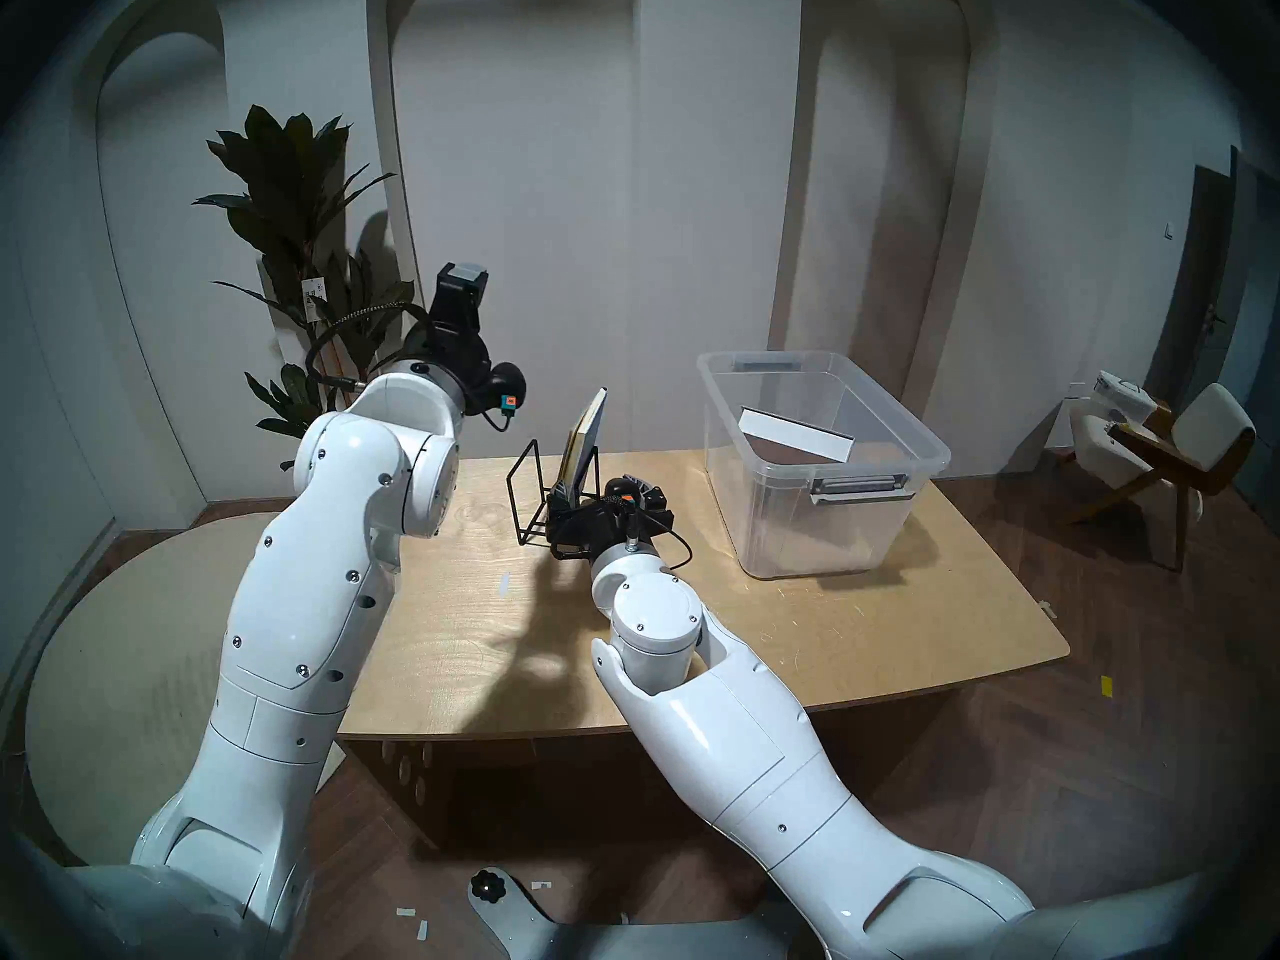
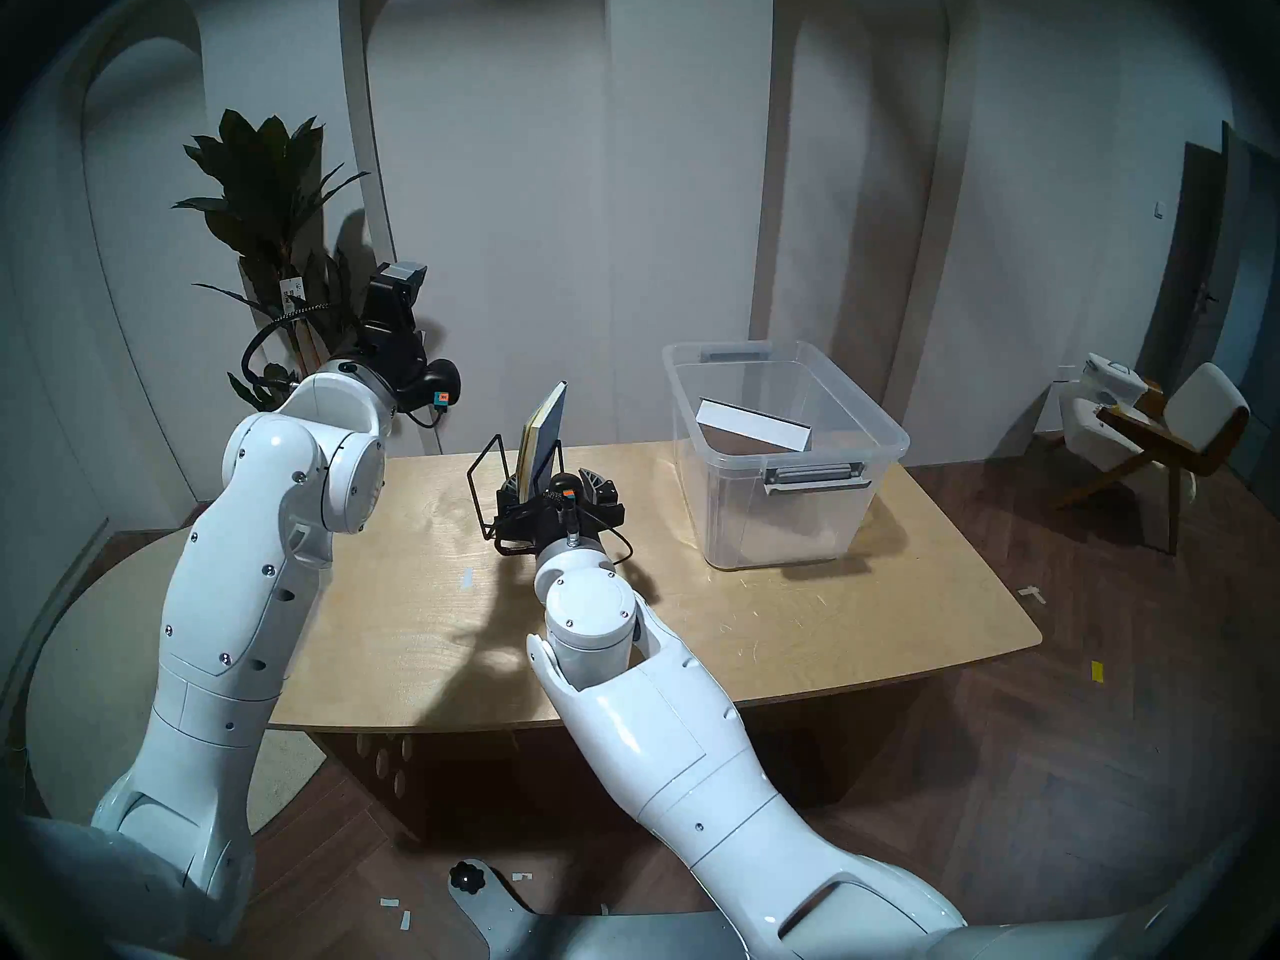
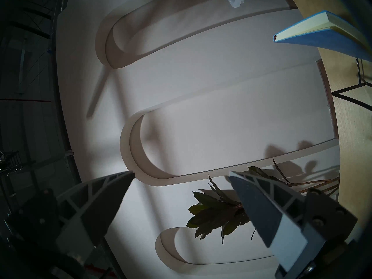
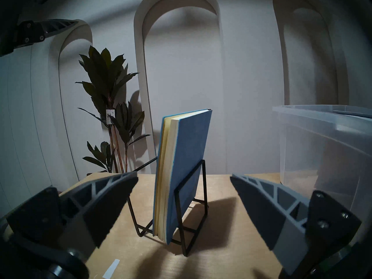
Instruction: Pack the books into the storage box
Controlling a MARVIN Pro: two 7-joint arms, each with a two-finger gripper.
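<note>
Thin blue-covered books (image 1: 587, 433) with cream pages stand upright in a black wire rack (image 4: 205, 184) at mid-table. They also show in the right wrist view (image 4: 187, 167) and the left wrist view (image 3: 322, 34). My right gripper (image 1: 601, 496) is open and empty, low over the table just in front of the rack, a finger to each side of the books and clear of them (image 4: 184, 175). My left gripper (image 1: 463, 276) is open and empty, raised high left of the rack, facing the wall (image 3: 181, 174). The clear storage box (image 1: 928, 447) stands at the right; the large white hardback (image 1: 796, 433) lies tilted inside.
The wooden table (image 1: 831, 633) has bare surface in front of and around the box. A potted plant (image 1: 298, 196) stands behind the table's left corner. A chair (image 1: 1177, 439) stands on the floor far right. The wall is close behind the table.
</note>
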